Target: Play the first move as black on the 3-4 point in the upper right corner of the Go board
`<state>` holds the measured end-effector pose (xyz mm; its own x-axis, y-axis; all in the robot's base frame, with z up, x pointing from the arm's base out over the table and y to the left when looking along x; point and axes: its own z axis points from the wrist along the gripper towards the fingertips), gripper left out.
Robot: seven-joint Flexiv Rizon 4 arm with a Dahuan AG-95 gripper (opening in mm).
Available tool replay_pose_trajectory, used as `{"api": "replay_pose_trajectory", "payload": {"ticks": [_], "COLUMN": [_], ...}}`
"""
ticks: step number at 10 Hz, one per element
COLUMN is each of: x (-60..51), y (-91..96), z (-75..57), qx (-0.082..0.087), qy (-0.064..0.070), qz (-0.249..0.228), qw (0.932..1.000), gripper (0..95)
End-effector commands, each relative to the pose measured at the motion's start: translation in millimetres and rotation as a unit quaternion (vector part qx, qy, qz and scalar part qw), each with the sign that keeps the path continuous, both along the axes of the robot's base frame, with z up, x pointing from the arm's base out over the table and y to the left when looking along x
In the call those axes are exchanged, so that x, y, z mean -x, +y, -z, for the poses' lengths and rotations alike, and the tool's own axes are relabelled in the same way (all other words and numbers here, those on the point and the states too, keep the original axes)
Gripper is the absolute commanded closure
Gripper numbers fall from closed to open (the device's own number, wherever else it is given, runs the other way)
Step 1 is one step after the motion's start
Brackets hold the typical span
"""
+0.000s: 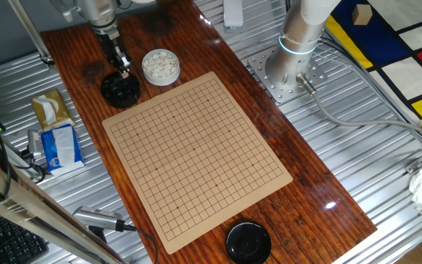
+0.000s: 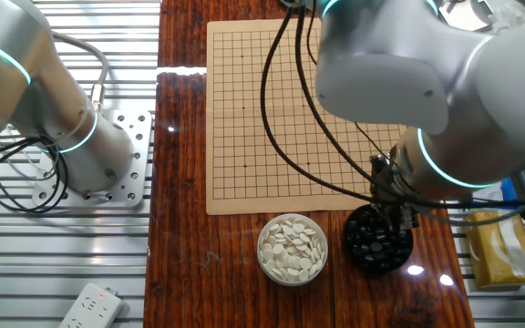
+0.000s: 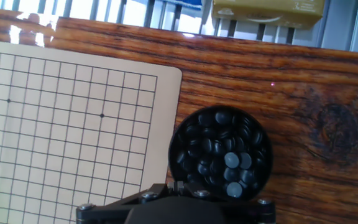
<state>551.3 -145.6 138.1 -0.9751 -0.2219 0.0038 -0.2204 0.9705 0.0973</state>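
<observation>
Stretching across most of each fixed view, the dark reddish-brown wooden tabletop (image 1: 321,191) carried a tan square Go board with thin black grid lines (image 1: 196,158), which filled the centre of one fixed view and the upper middle of the other. No stone lay on any crossing that showed, so the 3-4 point stood bare; which corner counted as upper right could not be told from these views. The white robot arm with glowing teal rings (image 2: 427,82) covered the right half of the other fixed view, its base (image 1: 299,37) bolted at the upper right of the first. Just off the board's corner, at the upper left of that view, sat the round black bowl of glossy black stones (image 1: 120,89), and beside it, apart from it, the round white bowl of white stones (image 1: 160,66). A round black lid (image 1: 248,243) rested at the lower edge, near the board's opposite corner. The black two-finger gripper (image 1: 122,67) hung over the black bowl, fingertips well above its rim; how wide the fingers stood could not be told. In the hand view the black stones (image 3: 219,152) filled the bowl at lower centre-right, none visibly lifted.
</observation>
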Motion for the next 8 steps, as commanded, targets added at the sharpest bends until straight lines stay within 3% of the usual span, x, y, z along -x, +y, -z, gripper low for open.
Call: {"api": "replay_pose_trajectory", "payload": {"ticks": [1, 6, 8], "x": [1.6, 2.6, 2.6], "y": [-7.7, -22.7, -22.7], "z": [3.2, 6.6, 5.8], "qx": [-0.004, -0.002, 0.014], "qy": [0.002, 0.004, 0.0], "qz": [-0.012, -0.026, -0.025], "qw": [0.9999, 0.9997, 0.9996], "gripper": [95.0, 95.0, 95.0]}}
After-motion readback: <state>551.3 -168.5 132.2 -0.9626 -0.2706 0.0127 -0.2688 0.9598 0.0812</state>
